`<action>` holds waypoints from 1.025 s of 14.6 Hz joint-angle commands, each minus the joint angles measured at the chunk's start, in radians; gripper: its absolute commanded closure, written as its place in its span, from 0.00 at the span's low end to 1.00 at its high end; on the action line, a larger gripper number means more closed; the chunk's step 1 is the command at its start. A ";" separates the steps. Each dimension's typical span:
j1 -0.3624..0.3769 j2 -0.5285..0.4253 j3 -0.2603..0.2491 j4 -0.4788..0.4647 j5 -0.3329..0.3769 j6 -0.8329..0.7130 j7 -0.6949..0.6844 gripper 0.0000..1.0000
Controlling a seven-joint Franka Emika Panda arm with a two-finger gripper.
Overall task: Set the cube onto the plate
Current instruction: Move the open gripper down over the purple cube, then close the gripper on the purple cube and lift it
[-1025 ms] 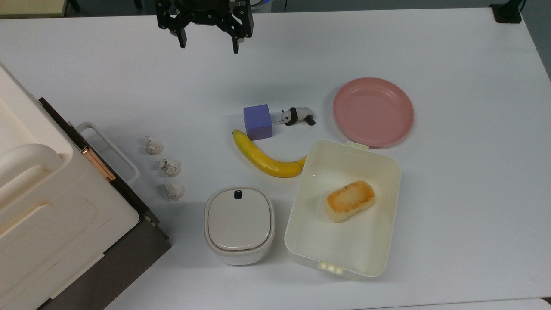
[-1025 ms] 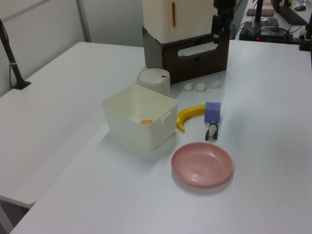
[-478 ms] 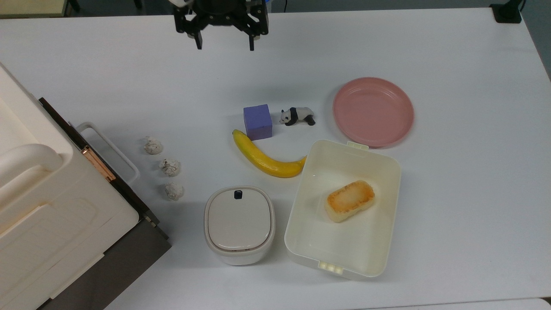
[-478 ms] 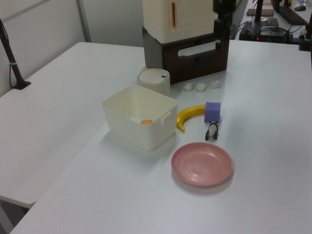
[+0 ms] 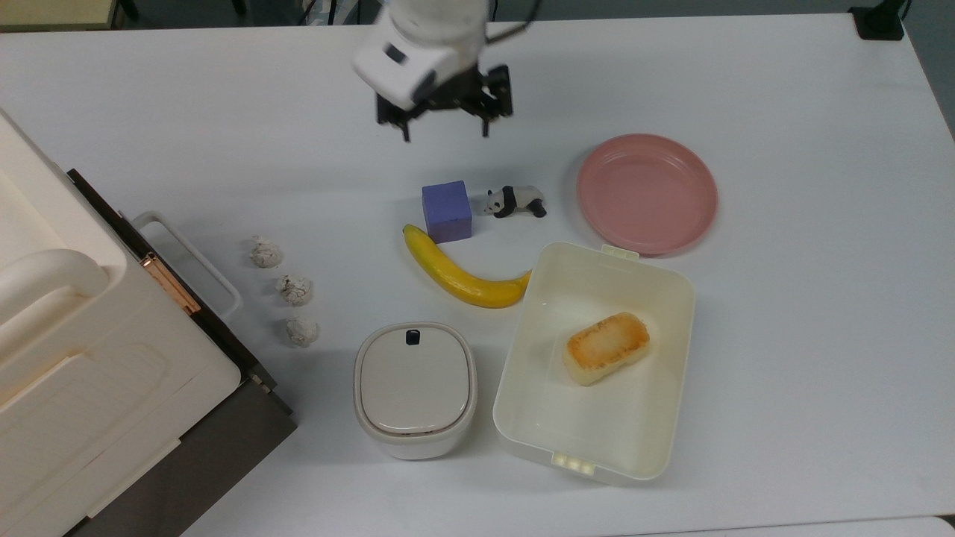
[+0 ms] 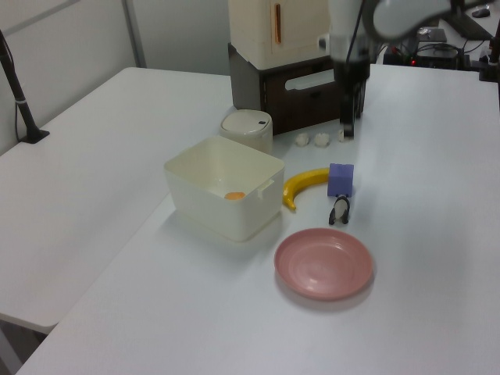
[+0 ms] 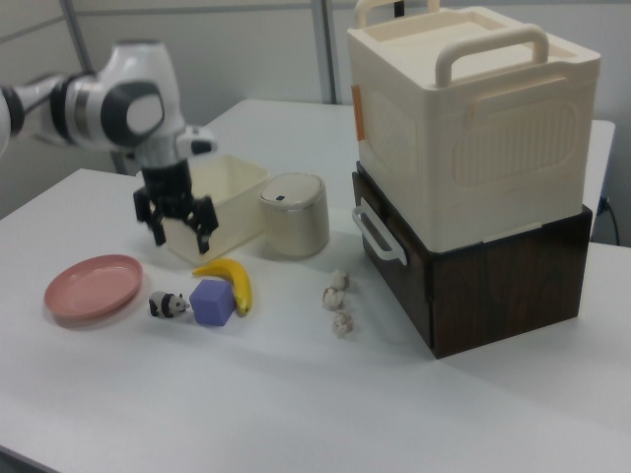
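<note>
The purple-blue cube sits on the white table, touching the tip of a banana. In the top view, a small panda figurine lies just to the cube's right, and the empty pink plate lies further right. My gripper hangs open above the table, a short way up the top view from the cube, with nothing between its fingers. The left view has the gripper above the cube and the plate nearest the camera. In the right view the gripper is higher than the cube and the plate.
A cream rectangular container holding a toasted bread piece stands below the plate in the top view. A lidded cream pot is beside it. Three white lumps lie left of the banana. A large cream box on a dark drawer unit fills the top view's left.
The gripper has come down the top view from the far table edge toward the cube and shifted right, staying open. The white wrist has come into sight. No object moved.
</note>
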 commanded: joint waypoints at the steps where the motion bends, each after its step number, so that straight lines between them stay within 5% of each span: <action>1: 0.047 -0.011 -0.009 -0.167 0.017 0.187 0.004 0.00; 13: -0.008 0.198 -0.020 -0.096 -0.030 0.292 -0.045 0.02; 15: -0.008 0.216 -0.020 -0.096 -0.049 0.312 -0.038 0.09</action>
